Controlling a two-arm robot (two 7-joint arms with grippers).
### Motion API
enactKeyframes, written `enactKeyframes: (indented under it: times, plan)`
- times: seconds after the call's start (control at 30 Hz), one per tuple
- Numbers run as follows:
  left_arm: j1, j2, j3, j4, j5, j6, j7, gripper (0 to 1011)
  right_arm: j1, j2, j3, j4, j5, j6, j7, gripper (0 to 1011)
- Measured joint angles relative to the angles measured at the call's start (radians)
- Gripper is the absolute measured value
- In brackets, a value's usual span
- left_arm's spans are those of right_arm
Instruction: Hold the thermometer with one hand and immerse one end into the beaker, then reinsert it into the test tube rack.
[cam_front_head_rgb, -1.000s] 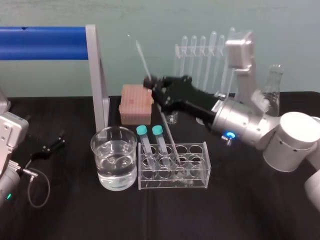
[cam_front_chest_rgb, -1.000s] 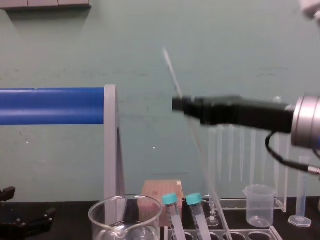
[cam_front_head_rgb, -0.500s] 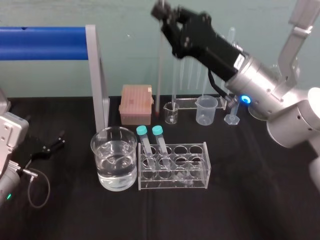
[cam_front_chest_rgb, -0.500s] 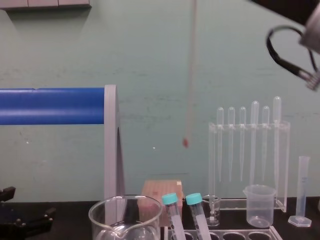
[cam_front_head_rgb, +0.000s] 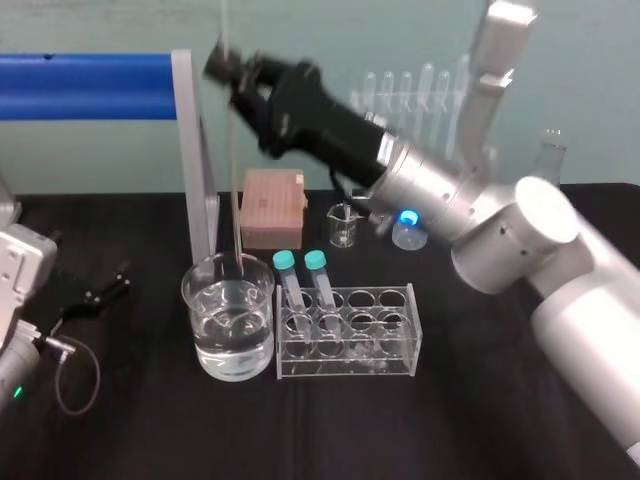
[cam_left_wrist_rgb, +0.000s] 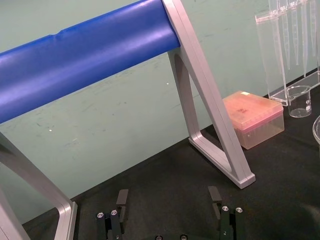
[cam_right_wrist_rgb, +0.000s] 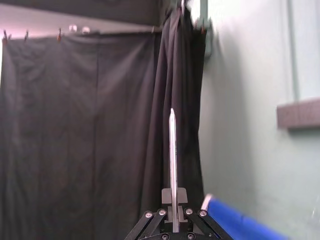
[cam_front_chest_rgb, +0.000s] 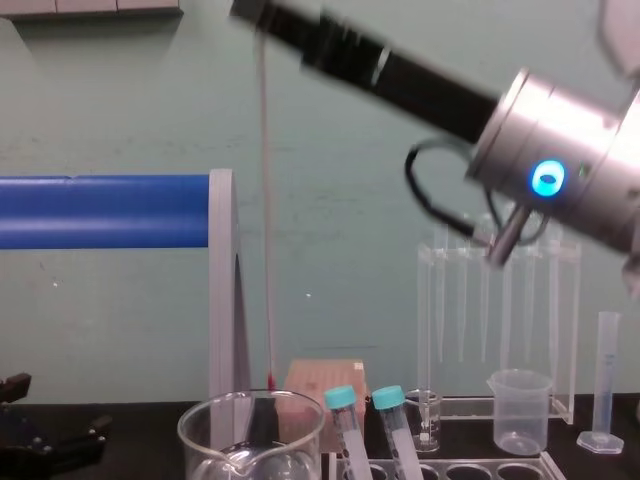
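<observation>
Thermometer (cam_front_chest_rgb: 266, 200) held bulb-down over the beaker (cam_front_head_rgb: 196, 320).
At lower left of the head view the left hand (cam_left_wrist_rgb: 168, 194) lies parked on the counter (cam_front_head_rgb: 480, 420), fingers spread, empty. The beaker, part-filled with clear liquid (cam_front_head_rgb: 232, 345), stands lower left of centre; the test tube rack (cam_front_head_rgb: 395, 330) stands just beside it, to its right. Above, the thermometer hangs near-vertical: long axis upright, red bulb pointing down, just above the beaker's rear rim and apparently clear of the liquid. The right hand (cam_front_head_rgb: 228, 72), at upper left of centre, is clamped on the rod's upper part; the rod runs straight down from it. Judgement: the coming move needs a straight descent along that axis.
</observation>
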Motion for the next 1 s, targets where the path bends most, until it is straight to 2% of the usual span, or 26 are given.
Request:
enactKeyframes:
  times: [0.17, 0.3, 0.47, 0.77, 1.0]
  plan:
    - [0.0, 0.0, 0.0, 0.0, 0.0, 0.0, 0.0, 1008, 0.005, -0.012, -0.042, 0.091, -0.021, -0.01, 0.041, 55]
    - [0.0, 0.0, 0.0, 0.0, 0.0, 0.0, 0.0, 1008, 0.005, -0.023, -0.05, 0.129, -0.026, -0.031, 0.062, 56]
    - [0.0, 0.0, 0.0, 0.0, 0.0, 0.0, 0.0, 1008, 0.005, -0.048, -0.053, 0.191, -0.042, -0.09, 0.087, 55]
    - [0.0, 0.0, 0.0, 0.0, 0.0, 0.0, 0.0, 1008, 0.006, -0.071, -0.059, 0.255, -0.095, -0.138, 0.089, 56]
    - [0.0, 0.0, 0.0, 0.0, 0.0, 0.0, 0.0, 1008, 0.0, -0.08, -0.059, 0.273, -0.12, -0.142, 0.087, 55]
